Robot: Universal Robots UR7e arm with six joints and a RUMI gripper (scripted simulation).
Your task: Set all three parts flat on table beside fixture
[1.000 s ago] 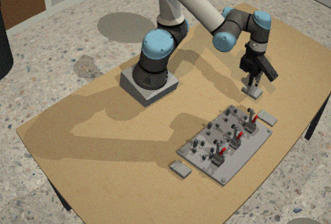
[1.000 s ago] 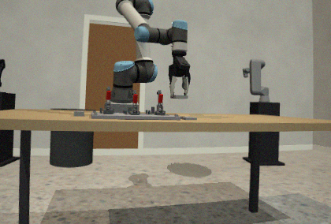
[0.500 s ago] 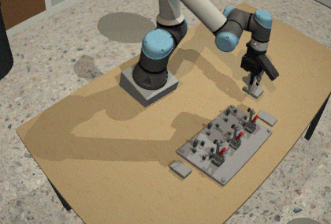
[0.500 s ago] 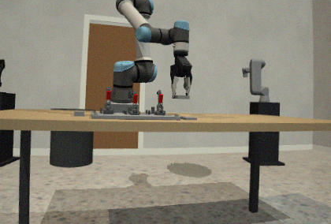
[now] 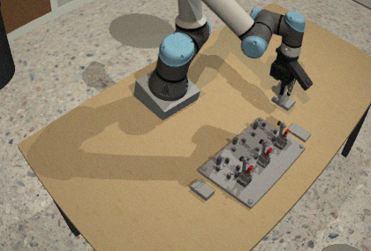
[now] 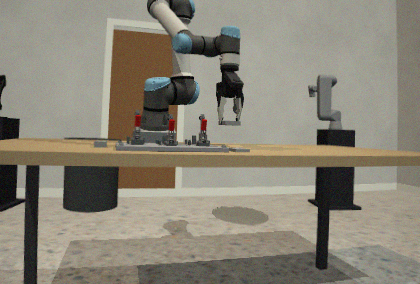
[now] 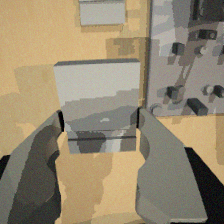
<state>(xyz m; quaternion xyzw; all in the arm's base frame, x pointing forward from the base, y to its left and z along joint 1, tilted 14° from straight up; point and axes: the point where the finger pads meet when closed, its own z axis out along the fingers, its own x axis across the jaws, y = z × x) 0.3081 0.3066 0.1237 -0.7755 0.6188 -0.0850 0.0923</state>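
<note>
My gripper (image 5: 285, 94) (image 6: 230, 118) (image 7: 100, 110) is shut on a flat grey part and holds it level above the table, off the fixture's right end in the exterior view. This held part (image 5: 287, 103) (image 6: 230, 123) (image 7: 100, 87) has a stepped edge. A second grey part (image 5: 299, 132) (image 6: 240, 150) (image 7: 102, 13) lies flat on the table close to the fixture's right end. A third grey part (image 5: 203, 190) (image 6: 100, 144) lies flat on the table by the opposite end. The grey fixture (image 5: 275, 176) (image 6: 170, 148) (image 7: 161, 65) holds no part that I can see.
Three clamps with red handles stand up from the fixture: one near handle (image 5: 249, 169), a middle handle (image 5: 268, 151) and a far handle (image 5: 286, 133). Small dark pins also rise from the plate. The robot's base block (image 5: 165, 108) stands behind the fixture on the table (image 5: 146, 210).
</note>
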